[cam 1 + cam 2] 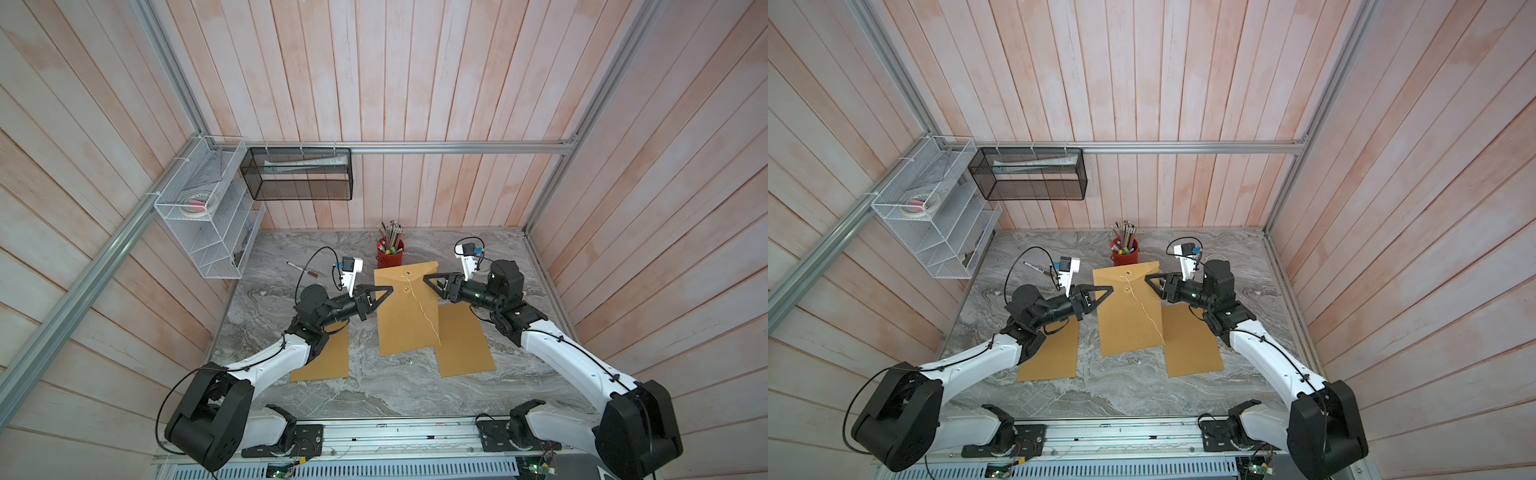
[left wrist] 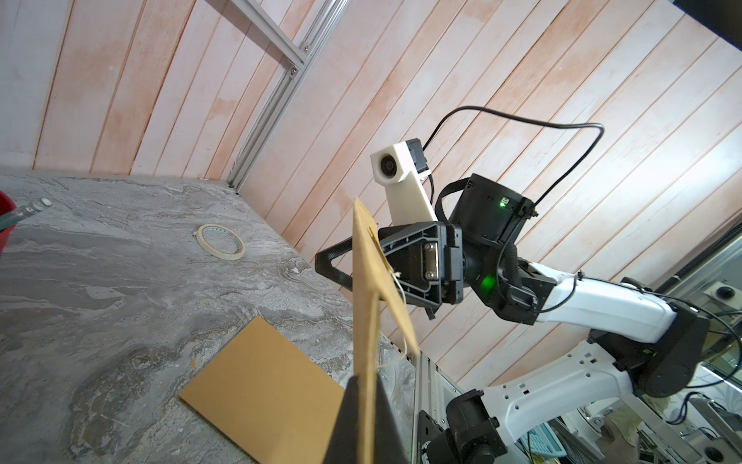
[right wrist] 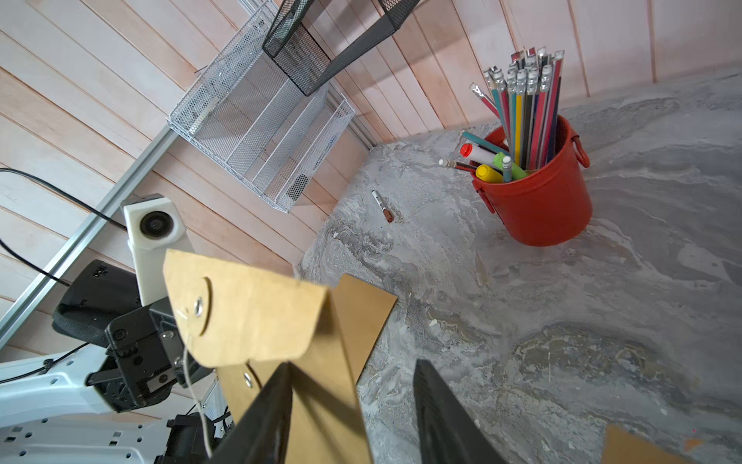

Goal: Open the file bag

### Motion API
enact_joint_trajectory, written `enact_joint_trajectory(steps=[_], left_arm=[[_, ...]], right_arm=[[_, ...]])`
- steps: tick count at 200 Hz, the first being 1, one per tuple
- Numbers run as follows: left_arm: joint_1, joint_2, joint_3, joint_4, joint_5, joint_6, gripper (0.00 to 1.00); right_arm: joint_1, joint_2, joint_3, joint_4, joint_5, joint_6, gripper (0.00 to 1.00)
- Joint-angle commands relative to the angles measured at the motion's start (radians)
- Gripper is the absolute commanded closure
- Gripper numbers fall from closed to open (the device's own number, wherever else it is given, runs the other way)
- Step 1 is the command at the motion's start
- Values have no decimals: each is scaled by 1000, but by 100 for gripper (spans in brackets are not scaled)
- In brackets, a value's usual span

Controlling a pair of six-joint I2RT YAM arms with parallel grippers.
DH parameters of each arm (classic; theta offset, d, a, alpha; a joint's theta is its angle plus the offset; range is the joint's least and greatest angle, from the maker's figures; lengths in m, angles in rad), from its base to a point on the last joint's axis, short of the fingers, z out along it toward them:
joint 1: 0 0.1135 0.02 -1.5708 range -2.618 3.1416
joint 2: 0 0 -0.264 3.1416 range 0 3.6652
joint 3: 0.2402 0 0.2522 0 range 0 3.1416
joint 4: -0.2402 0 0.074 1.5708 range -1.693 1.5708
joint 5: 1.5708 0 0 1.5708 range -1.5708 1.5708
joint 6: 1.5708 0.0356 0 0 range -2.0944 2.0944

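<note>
Obs., both top views, clock directions taken from the middle of the file bag.

- File bag (image 1: 405,316) (image 1: 1129,316): brown, at the centre of the marble table (image 1: 374,395), held up between my two arms, flap end toward 12. I cannot tell whether its lower edge touches the table.
- Left claw (image 1: 388,289) (image 1: 1109,289): at 9 o'clock, clamped tight on the bag's side edge. The left wrist view shows the bag (image 2: 363,321) edge-on in that grip.
- Right claw (image 1: 424,279) (image 1: 1147,277): at 2 o'clock, beside the flap. The jaws are half spread, with a clear gap. In the right wrist view one finger (image 3: 261,405) lies against the bag, and the other stands off it. It grips nothing.
- Flap (image 3: 249,313): bowed away from the body, with its button (image 3: 198,307) apart from the lower button (image 3: 247,379).
- String (image 1: 424,316): hanging loose, trailing toward 5.
- Red pencil pot (image 1: 390,257): at 12, just behind the bag.
- Marker (image 1: 303,270): at 10, lying flat.
- Two more brown envelopes lie flat, one at 8 (image 1: 328,357) and one at 4 (image 1: 463,345). The bag overlaps the latter.
</note>
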Motion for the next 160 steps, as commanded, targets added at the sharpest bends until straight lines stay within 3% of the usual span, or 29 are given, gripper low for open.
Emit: enact_joint_trajectory(steps=[1, 90, 160], left_arm=[[-10, 4, -21, 47, 5, -5, 100], [-18, 37, -34, 96, 48, -23, 100], [-19, 39, -46, 94, 51, -16, 100]], right_arm=[[5, -13, 47, 35, -31, -16, 50], [5, -24, 80, 54, -119, -51, 50], [5, -10, 102, 68, -147, -46, 57]])
